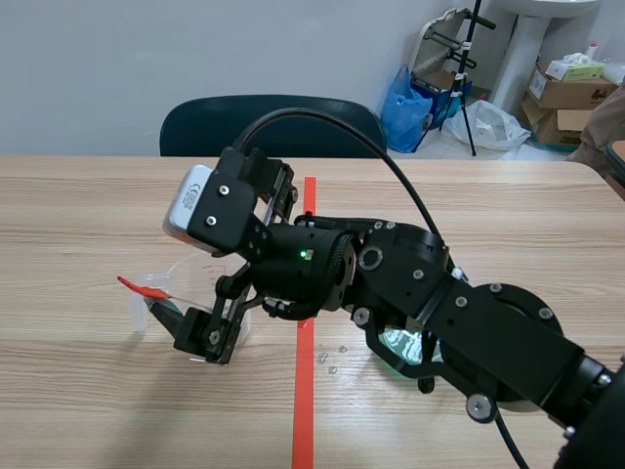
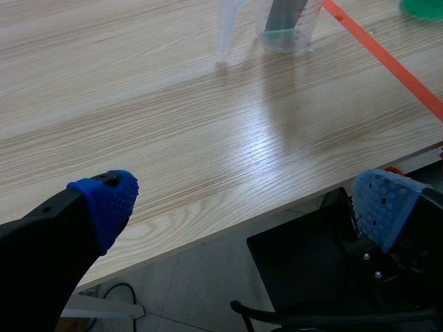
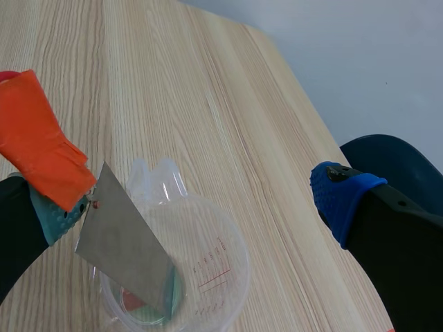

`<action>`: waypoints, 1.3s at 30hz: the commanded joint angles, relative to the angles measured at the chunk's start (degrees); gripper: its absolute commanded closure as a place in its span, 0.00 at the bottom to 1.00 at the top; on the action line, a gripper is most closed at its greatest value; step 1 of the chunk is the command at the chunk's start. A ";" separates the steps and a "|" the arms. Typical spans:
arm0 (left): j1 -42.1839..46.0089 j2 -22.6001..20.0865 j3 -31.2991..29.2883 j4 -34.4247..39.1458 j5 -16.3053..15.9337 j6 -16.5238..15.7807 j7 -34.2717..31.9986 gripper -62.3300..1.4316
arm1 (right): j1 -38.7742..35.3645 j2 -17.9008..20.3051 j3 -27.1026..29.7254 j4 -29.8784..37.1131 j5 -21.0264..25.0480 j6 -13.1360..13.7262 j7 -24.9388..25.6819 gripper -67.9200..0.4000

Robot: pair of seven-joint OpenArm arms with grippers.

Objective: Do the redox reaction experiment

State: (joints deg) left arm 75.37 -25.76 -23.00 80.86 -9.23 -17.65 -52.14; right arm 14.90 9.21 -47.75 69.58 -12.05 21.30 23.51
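Observation:
A clear measuring cup (image 1: 200, 278) (image 3: 211, 277) (image 2: 287, 28) stands on the table left of the red tape line. A grey metal sheet (image 3: 128, 245) (image 2: 282, 12) leans tilted inside it, its lower end in a little greenish liquid and an orange tab (image 3: 38, 149) (image 1: 140, 287) at its upper end. My right gripper (image 3: 194, 207) (image 1: 210, 318) hangs over the cup, open. The sheet's upper corner rests against one pad (image 3: 59, 211); the other pad (image 3: 339, 197) is well apart. My left gripper (image 2: 246, 204) is open and empty over the table's near edge.
A green dish (image 1: 398, 345) (image 2: 423, 7) sits right of the tape line, mostly under the right arm. A few small drops (image 1: 332, 363) lie beside the line. A dark chair (image 1: 273, 122) stands behind the table. Boxes and bags are at the back right.

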 commanded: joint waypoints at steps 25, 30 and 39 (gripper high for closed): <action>0.07 0.13 0.26 0.57 -0.35 -0.07 -0.79 0.00 | 1.11 -0.20 0.04 0.37 0.46 -0.20 0.63 0.00; 0.07 0.13 0.26 0.57 -0.35 -0.07 -0.79 0.00 | 1.11 -0.20 0.04 0.37 0.46 -0.20 0.63 0.00; 0.07 0.13 0.26 0.57 -0.35 -0.07 -0.79 0.00 | 0.94 -0.20 -0.31 0.37 0.46 1.27 0.98 0.00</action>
State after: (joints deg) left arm 75.37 -25.76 -23.00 80.86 -9.23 -17.65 -52.14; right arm 14.90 9.21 -47.75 69.58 -12.08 22.55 23.57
